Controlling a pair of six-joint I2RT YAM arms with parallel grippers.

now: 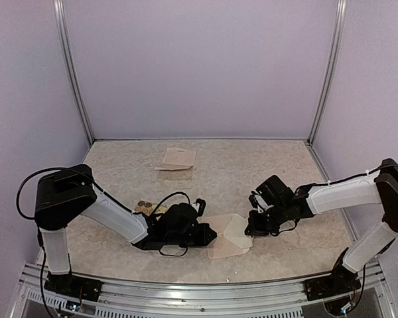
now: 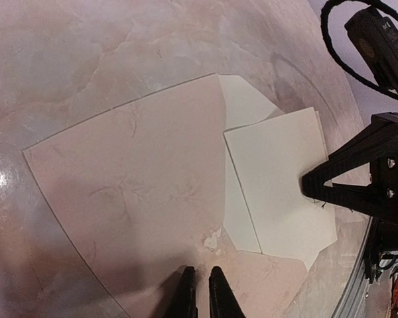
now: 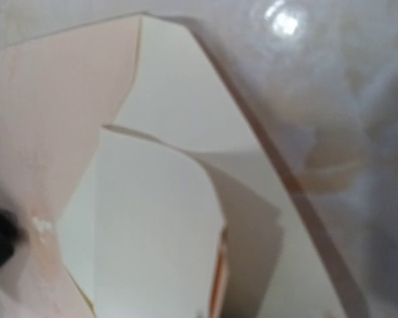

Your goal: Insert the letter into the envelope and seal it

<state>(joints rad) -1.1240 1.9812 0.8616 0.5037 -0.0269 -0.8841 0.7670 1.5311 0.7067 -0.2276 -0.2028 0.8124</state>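
Top external view shows the envelope [image 1: 225, 249] lying flat on the marbled table [image 1: 265, 165], near the front edge between the arms. The left gripper [image 1: 209, 233] lies low at its left side and the right gripper [image 1: 253, 227] at its right. A sticker sheet [image 1: 148, 208] sits behind the left arm. Finger states are too small to read here.

Left wrist view supplies that detail. Its own fingers [image 2: 186, 288] stand almost pressed together with a thin slit, over the envelope's pink body. I cannot tell whether they pinch the paper or only pin it. The cream letter [image 2: 278, 179] lies across the opened flap [image 2: 245, 99], its left edge at the pocket's mouth. The right gripper's jaws are pressed together on the letter's far edge, apparently pinching it.

Right wrist view, blurred, hides its own fingers but shows the letter bowed upward.

Insertion looks barely begun. The next move likely calls for sliding the letter into the pocket while the envelope is held steady. Folding the flap and sealing remain to do.
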